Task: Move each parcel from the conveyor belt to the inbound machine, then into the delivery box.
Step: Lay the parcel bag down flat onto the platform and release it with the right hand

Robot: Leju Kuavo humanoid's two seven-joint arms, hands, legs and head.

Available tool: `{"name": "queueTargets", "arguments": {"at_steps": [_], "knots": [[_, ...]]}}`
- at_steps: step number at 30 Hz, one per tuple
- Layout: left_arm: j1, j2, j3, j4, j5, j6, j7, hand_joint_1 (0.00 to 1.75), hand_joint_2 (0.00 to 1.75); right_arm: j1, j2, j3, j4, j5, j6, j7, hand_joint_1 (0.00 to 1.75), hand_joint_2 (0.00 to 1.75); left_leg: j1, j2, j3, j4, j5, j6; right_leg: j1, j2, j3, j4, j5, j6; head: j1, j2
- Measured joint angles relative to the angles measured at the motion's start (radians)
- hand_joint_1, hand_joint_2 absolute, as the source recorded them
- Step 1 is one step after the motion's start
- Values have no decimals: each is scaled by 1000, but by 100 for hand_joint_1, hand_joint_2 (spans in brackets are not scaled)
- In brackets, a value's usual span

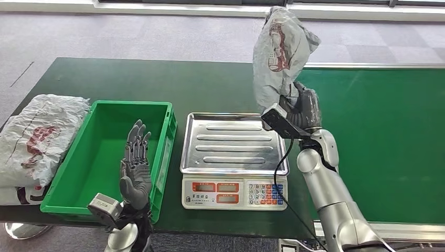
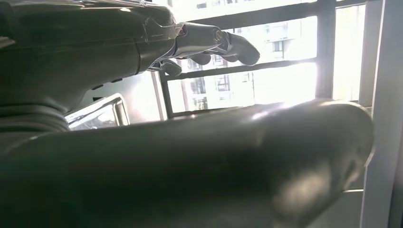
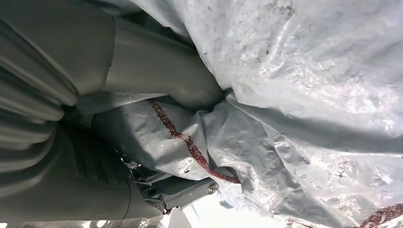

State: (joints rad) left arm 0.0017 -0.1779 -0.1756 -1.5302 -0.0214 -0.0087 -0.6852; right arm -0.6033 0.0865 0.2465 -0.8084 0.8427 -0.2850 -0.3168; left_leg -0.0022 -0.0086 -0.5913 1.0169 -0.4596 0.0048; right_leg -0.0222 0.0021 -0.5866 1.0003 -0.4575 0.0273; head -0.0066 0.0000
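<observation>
my right hand is clamped on the grey parcel, raised right of the scale. i'd lower it squarely onto the tray; left hand fingers apart, empty.

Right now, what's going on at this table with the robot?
The robot's right hand grips a crumpled grey parcel and holds it up in the air, at the edge of the green conveyor belt and beside the scale, whose steel tray is bare. Its left hand is raised over the green box with fingers apart, holding nothing. The box has nothing in it yet. More grey parcels lie on the table to the left of the box.
</observation>
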Motion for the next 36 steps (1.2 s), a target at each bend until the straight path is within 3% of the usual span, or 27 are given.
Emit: {"name": "queueTargets", "arguments": {"at_steps": [5,25,36], "knots": [[-4,-1,-9,2,0,0,9,0,0,-30,38,58,56,-23,2,-3,175,175,1,-1,0,0,0,0,1,-1,-1,0,0,0,0,0],[-4,0,-10,4,6,-1,12,0,0,-63,73,131,128,-60,26,-21,175,175,1,0,0,0,0,0,1,0,0,0,0,0,0,0],[2,0,-10,-1,25,-11,28,0,0,-71,128,179,169,-162,102,-68,175,175,2,0,0,0,0,0,1,0,-1,0,0,-1,0,0]]}}
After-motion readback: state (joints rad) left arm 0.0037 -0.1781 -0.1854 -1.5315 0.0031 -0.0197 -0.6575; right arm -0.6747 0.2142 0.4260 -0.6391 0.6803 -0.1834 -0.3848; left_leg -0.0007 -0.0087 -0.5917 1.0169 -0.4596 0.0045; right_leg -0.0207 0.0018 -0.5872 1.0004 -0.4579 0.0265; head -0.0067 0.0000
